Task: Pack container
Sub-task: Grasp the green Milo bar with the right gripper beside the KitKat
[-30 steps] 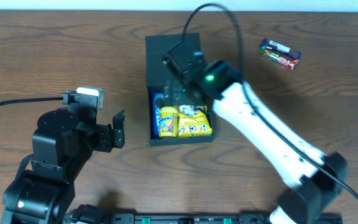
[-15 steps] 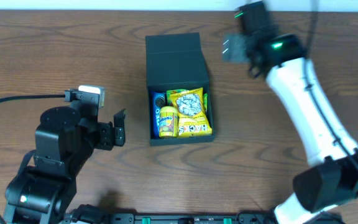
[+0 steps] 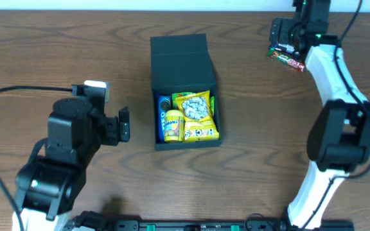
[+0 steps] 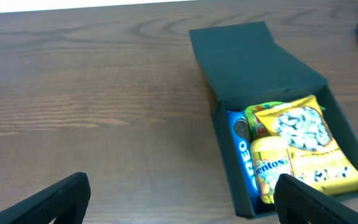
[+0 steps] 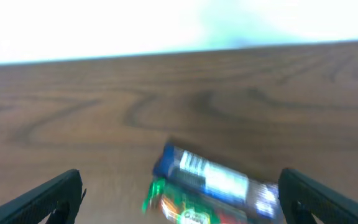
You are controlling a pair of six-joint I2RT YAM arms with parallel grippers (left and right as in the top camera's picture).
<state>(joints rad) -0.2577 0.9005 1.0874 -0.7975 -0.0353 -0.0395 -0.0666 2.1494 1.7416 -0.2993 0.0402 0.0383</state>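
The black container lies open mid-table, its lid flat toward the far side. Its tray holds a blue Oreo packet, a yellow Mentos packet and a yellow snack bag. The left wrist view also shows the container and its contents. My left gripper hangs open and empty to the left of the box. At the far right, my right gripper is open above two stacked snack bars, blurred in its wrist view: a blue bar over a green-red one, lying between the jaws.
Brown wooden table with its far edge close behind the snack bars. A black cable runs along the left side. The right arm's white link stretches down the right edge.
The right arm swung from over the container to the far right, above the snack bars, leaving the yellow bag in the box. The left arm shifted slightly.
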